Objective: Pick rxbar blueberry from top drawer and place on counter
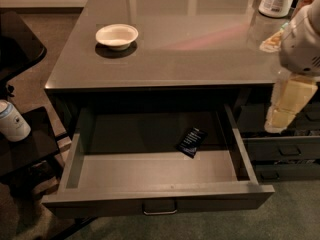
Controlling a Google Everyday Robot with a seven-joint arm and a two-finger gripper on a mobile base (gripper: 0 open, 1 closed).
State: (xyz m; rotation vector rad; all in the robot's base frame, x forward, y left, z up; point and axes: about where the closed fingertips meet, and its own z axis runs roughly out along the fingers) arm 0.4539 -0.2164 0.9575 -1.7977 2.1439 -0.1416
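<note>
The bar (191,142) is likely light and thin. Its wrapper probably crinkles and slides under pressure, and the bar inside should be firm enough to take a pinch. Lying flat, it leaves little edge to catch, so the better hold looks to be across its narrow width, coming down from above.

It is a small dark navy rectangle with pale print, turned at an angle to the drawer walls. It rests on the floor of the open drawer (160,196), right of centre and toward the back, near the shadow line under the table (200,49).

The tool (279,121) hangs at the right edge of the view, beside the table's front right corner. It is outside the drawer, well apart from the bar, and above the narrower drawers; it is fully open. On the table, a white bowl (116,35) sits well to the left.
</note>
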